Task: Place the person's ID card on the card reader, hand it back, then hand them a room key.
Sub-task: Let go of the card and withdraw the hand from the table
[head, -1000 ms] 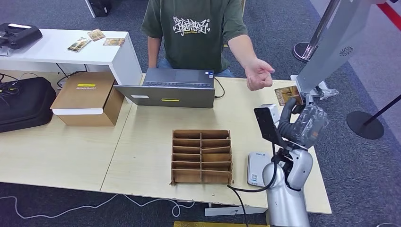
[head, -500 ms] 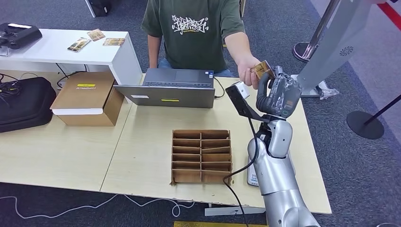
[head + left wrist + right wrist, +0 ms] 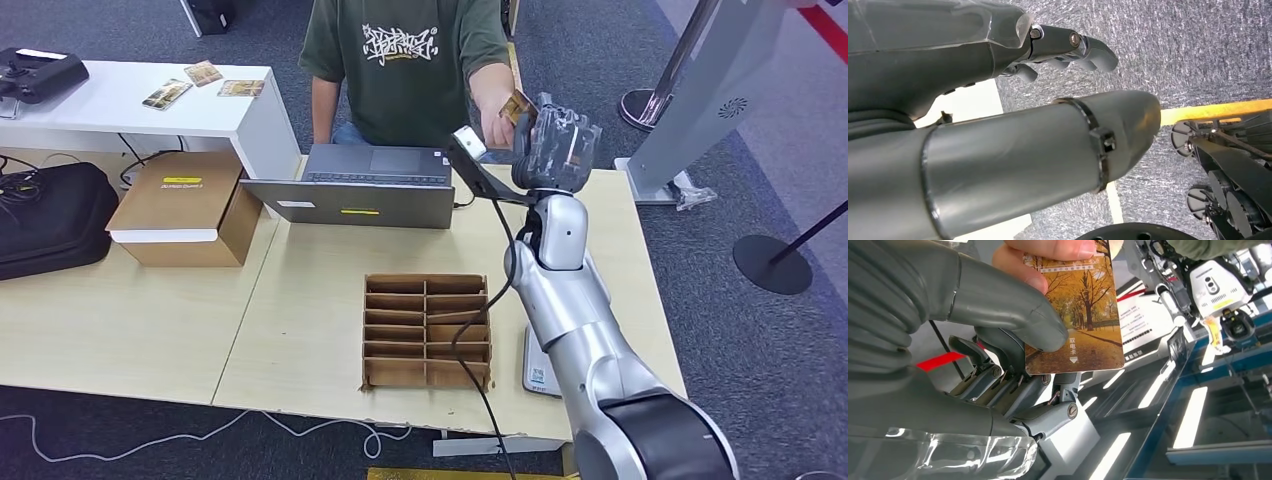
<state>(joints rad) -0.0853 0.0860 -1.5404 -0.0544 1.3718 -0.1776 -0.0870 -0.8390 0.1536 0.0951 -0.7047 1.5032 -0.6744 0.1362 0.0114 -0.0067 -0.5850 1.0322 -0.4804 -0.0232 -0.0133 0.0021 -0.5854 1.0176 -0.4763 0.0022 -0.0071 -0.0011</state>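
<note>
Since a second ago the right hand (image 3: 556, 140) has risen from beside the table's right edge and swung inward and away, and it now hovers above the far edge of the table (image 3: 150, 320), to the right of the person's (image 3: 415, 60) chest. It pinches a card (image 3: 1083, 315) printed with autumn trees between thumb and fingers; in the right wrist view the person's fingers (image 3: 1048, 252) already grip the card's other end, so both hold it at once. In the head view the card (image 3: 519, 104) sits just beside the person's hand (image 3: 496, 125). The card reader (image 3: 541, 362) lies near the table's front right edge, partly behind the arm. The cardboard organiser (image 3: 427, 331) stands beside it, the laptop (image 3: 360, 188) at the far edge. The left hand (image 3: 1068, 47) hangs over grey carpet, fingers loosely curled, holding nothing.
</note>
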